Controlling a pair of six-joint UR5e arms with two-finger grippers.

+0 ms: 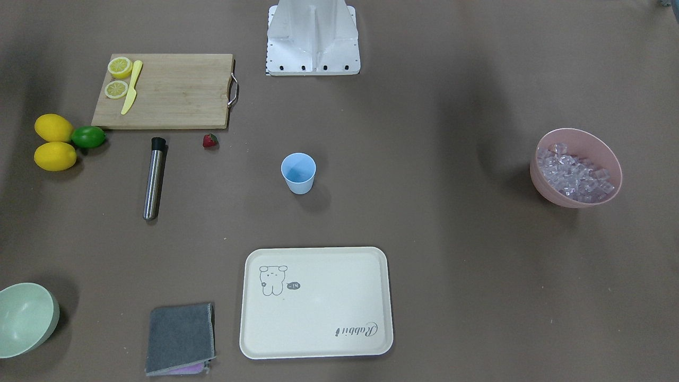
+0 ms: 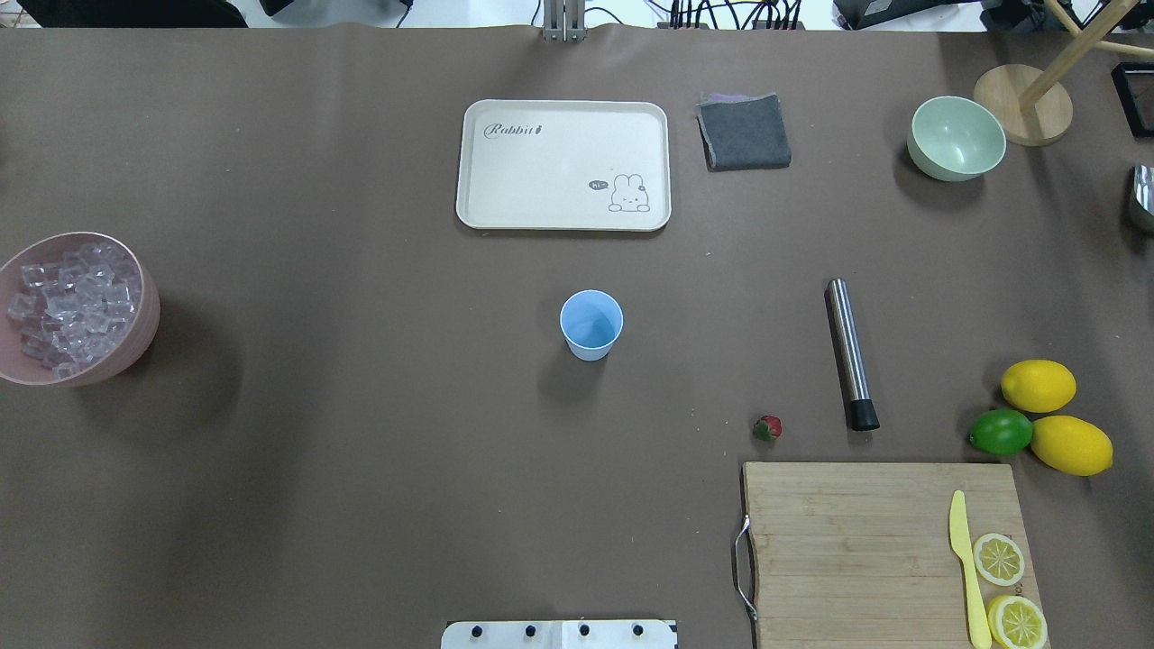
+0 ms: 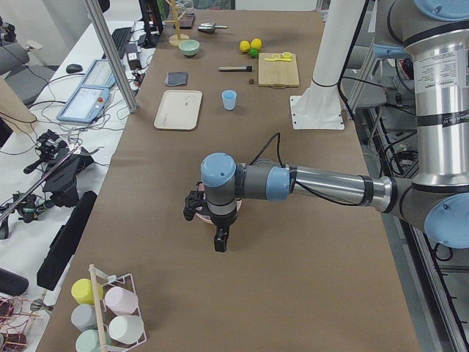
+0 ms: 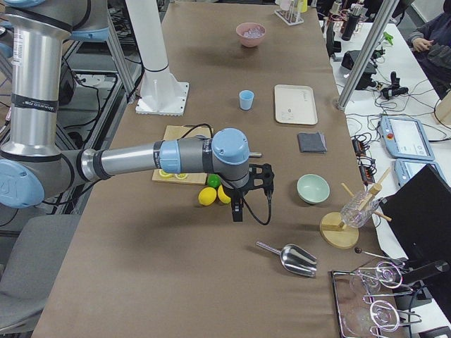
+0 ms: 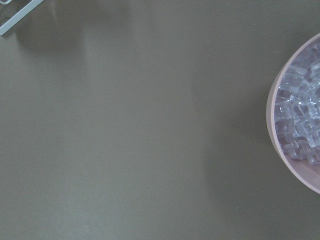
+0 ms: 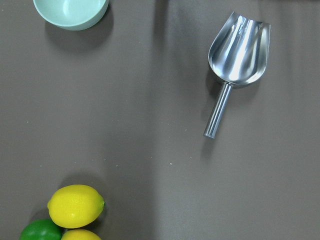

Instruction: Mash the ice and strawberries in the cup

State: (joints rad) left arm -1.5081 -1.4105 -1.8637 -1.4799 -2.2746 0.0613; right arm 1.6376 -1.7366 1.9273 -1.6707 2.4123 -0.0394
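The light-blue cup stands upright and empty mid-table, also in the overhead view. The strawberry lies on the table near the cutting board's corner. The ice fills the pink bowl at the table's left end; the left wrist view shows the ice at its right edge. My left gripper hangs beside that bowl; my right gripper hangs near the lemons. Both show only in the side views, so I cannot tell open or shut.
A steel muddler lies beside the strawberry. A cutting board holds lemon halves and a yellow knife. Two lemons and a lime, a green bowl, a grey cloth, a cream tray and a metal scoop lie around.
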